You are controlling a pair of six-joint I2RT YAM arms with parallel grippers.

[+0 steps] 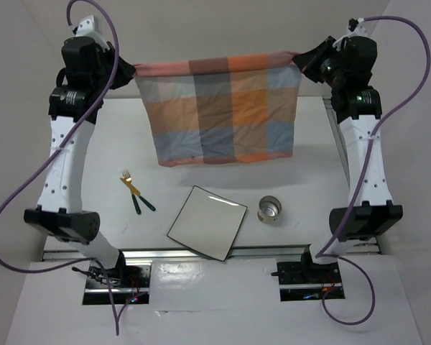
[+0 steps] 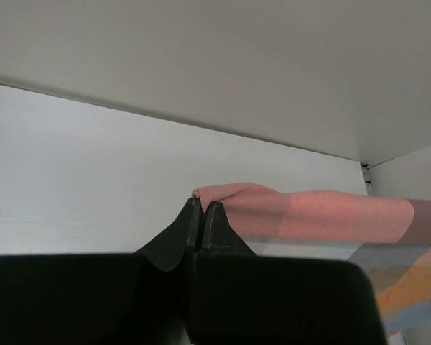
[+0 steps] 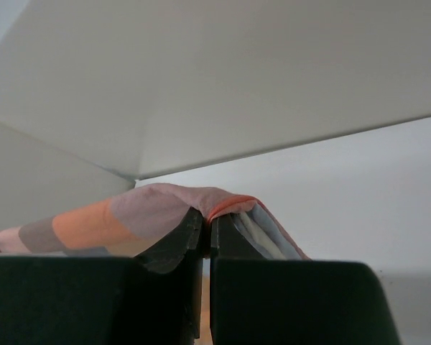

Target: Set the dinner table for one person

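Note:
An orange-and-blue-grey checked cloth point(image 1: 223, 108) hangs stretched between my two grippers above the far half of the white dinner table point(image 1: 115, 144). At the cloth's top left corner my left gripper point(image 1: 134, 70) is shut on it; the pink hem point(image 2: 309, 214) runs off to the right from the pinched fingertips point(image 2: 203, 206). My right gripper point(image 1: 299, 57) is shut on the top right corner, where the cloth point(image 3: 129, 215) folds over the fingertips point(image 3: 207, 215). The lower edge of the cloth hangs loose over the tabletop.
A white square plate point(image 1: 207, 221) lies turned at an angle near the front edge. A small metal cup point(image 1: 270, 209) stands to its right. A gold fork and another green-handled utensil point(image 1: 136, 192) lie crossed to its left. Metal rails point(image 1: 201, 253) run along the front and right edges.

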